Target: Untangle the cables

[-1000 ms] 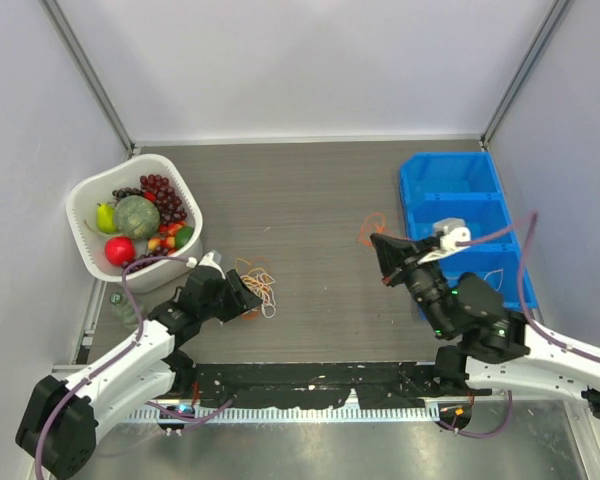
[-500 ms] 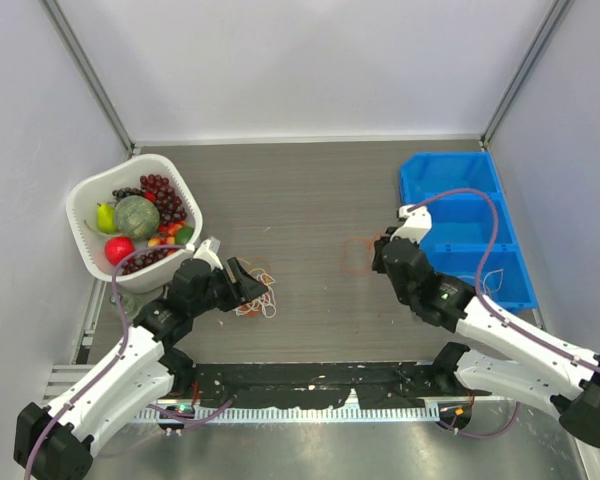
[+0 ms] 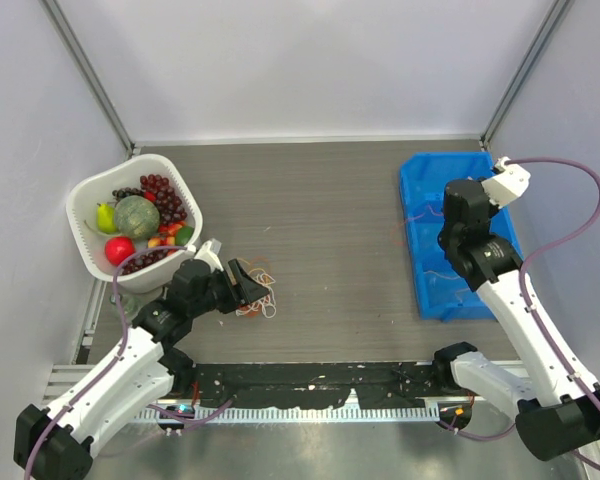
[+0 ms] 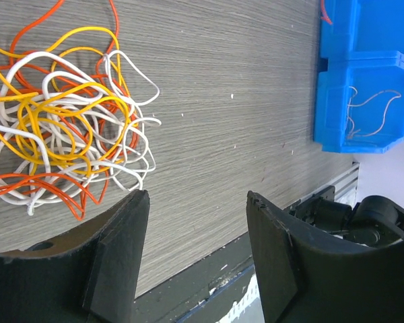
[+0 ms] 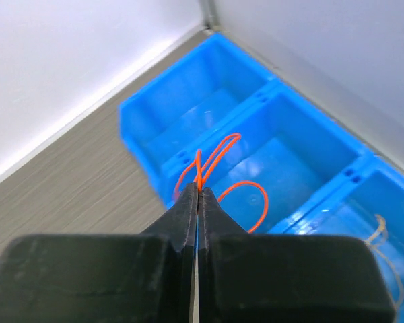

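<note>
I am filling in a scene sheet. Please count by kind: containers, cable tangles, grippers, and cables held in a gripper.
Containers: 2, basket and bin
Tangle: 1
Grippers: 2, left gripper and right gripper
Cables held: 1, the orange cable in the right gripper
Total: 6

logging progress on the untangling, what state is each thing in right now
left pincer, open, empty
right pincer, shut on orange cable, over the blue bin
cable tangle, knotted, on the table
pale cable, loose in one bin compartment
fruit basket, full
</note>
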Controlling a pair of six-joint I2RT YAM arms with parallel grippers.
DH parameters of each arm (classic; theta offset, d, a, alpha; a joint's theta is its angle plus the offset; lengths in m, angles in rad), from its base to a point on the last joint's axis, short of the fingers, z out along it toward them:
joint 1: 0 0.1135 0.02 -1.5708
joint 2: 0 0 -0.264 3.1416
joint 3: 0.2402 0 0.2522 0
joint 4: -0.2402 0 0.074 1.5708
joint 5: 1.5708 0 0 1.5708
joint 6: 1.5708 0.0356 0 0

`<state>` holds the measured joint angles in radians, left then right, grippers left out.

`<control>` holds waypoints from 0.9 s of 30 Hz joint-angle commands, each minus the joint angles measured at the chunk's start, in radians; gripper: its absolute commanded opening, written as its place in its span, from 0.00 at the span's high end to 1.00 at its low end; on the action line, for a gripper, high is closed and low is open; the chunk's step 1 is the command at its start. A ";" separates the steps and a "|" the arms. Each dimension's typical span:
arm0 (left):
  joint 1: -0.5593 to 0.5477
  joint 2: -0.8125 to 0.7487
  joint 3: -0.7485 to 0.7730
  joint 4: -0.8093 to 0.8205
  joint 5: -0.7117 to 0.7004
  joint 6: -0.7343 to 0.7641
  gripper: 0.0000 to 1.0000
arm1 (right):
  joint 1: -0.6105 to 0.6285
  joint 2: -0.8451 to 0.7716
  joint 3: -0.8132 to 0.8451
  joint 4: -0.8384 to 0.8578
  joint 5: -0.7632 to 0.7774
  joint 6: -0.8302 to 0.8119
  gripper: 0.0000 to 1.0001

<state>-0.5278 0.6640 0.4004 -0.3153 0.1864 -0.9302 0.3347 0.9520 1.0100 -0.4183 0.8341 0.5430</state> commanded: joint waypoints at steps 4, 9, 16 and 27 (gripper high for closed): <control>0.005 0.002 0.058 0.016 0.051 0.036 0.35 | -0.079 -0.018 0.076 -0.070 0.265 0.025 0.99; 0.005 0.038 0.069 0.048 0.068 0.044 0.34 | -0.086 -0.033 0.078 -0.033 0.358 -0.007 0.99; 0.005 0.117 0.129 0.079 0.130 0.050 0.30 | -0.102 0.034 0.151 -0.007 0.361 -0.043 0.99; 0.005 0.269 0.314 0.019 0.209 0.094 0.16 | -0.128 0.166 0.341 0.035 0.343 -0.149 0.99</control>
<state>-0.5278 0.9062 0.6365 -0.2981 0.3408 -0.8707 0.2222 1.0996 1.2549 -0.4393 1.1416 0.4461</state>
